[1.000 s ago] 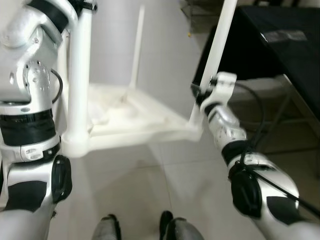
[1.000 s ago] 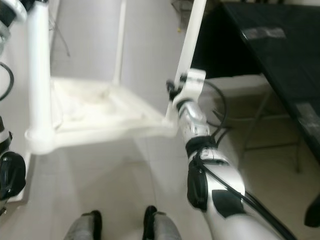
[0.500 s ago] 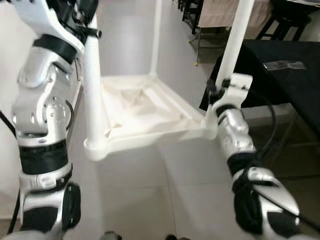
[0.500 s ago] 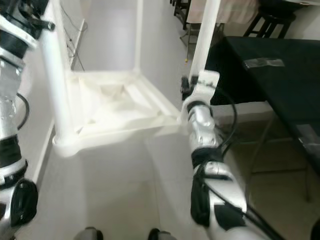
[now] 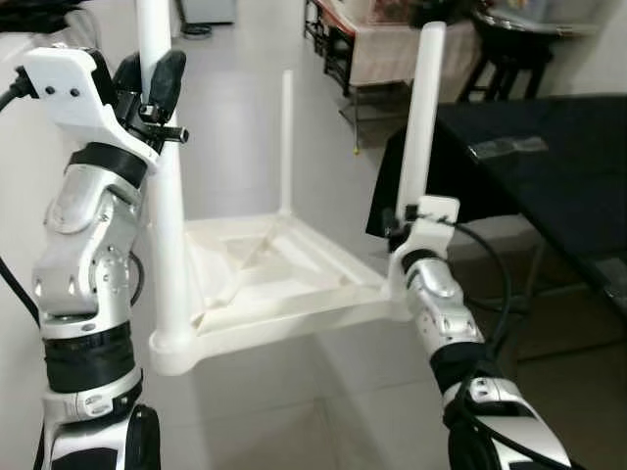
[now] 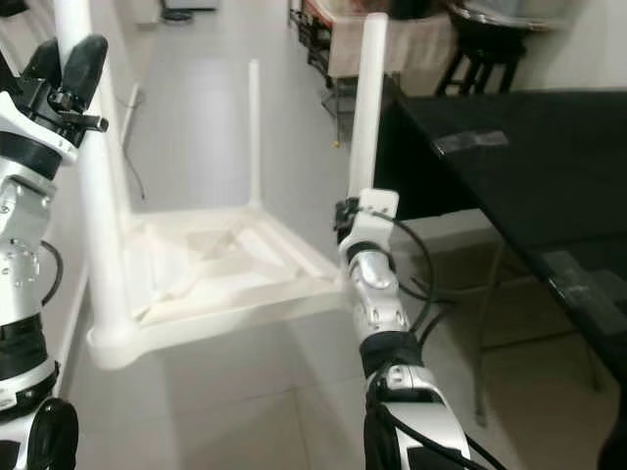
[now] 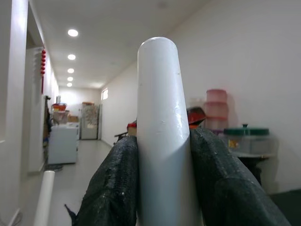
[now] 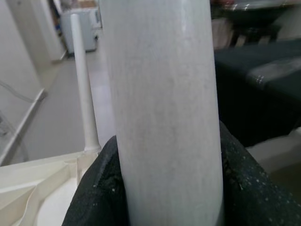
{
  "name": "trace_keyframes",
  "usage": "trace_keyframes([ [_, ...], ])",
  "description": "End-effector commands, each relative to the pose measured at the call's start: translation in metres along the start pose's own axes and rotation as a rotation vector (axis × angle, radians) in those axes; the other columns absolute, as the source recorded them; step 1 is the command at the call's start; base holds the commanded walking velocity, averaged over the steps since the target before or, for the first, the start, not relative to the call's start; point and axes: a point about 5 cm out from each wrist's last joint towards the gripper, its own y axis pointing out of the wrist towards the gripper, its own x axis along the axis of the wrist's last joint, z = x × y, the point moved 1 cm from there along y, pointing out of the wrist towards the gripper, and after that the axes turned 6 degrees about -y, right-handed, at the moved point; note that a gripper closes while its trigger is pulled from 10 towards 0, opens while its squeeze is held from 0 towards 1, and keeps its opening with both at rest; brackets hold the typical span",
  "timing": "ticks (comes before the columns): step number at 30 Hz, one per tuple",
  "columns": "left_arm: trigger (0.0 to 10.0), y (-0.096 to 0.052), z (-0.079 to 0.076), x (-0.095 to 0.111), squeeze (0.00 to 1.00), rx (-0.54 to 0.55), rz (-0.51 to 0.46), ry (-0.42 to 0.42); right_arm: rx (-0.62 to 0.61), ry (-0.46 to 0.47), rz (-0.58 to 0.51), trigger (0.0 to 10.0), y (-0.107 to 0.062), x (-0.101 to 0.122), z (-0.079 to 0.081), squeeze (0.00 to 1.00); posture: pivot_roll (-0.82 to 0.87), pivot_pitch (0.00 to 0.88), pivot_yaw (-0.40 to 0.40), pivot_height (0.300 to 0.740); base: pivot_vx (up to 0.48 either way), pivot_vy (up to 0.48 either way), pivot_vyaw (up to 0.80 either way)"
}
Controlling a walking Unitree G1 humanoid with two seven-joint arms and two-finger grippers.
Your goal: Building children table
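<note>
We hold a small white plastic children's table [image 5: 284, 279] upside down above the pale tiled floor [image 5: 245, 117], its underside facing up and its round legs pointing at the ceiling. Our left gripper [image 5: 149, 83] is raised near the top of the near-left white leg [image 5: 167, 225], both black fingers [image 7: 115, 188] pressed flat against either side of the tube, closed tightly on it. Our right gripper [image 6: 345, 217] clasps the near-right white leg [image 6: 366, 108] low down, close to where it joins the tabletop; its black fingers [image 8: 101, 188] wrap the tube on both sides with no gap showing. A thinner-looking far leg [image 5: 286, 142] rises behind. Just beside our right arm stands a black-topped table [image 6: 509, 166], and dark stools [image 6: 480, 69] sit down the corridor.
</note>
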Motion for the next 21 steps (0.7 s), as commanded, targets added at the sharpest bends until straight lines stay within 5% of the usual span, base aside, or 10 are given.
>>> trace_keyframes([
  [1,10.0,0.001,-0.052,-0.038,0.00,-0.228,0.156,-0.103,0.217,0.104,-0.405,0.0,0.002,0.102,0.067,0.00,0.19,0.000,-0.046,0.740,0.368,0.000,-0.80],
  [7,10.0,0.009,-0.060,-0.026,0.00,-0.287,0.117,-0.066,0.220,0.135,-0.472,0.0,-0.001,0.123,0.067,0.00,0.19,0.000,-0.039,0.740,0.369,0.000,-0.80],
  [13,10.0,0.043,-0.085,0.024,0.00,-0.419,-0.067,0.048,0.155,0.133,-0.664,0.0,0.003,0.179,0.050,0.00,0.20,0.000,-0.026,0.740,0.371,0.000,-0.80],
  [21,10.0,0.064,-0.108,0.056,0.00,-0.455,-0.214,0.180,0.183,0.160,-0.727,0.0,0.007,0.201,0.043,0.00,0.19,0.000,-0.010,0.740,0.360,0.000,-0.75],
])
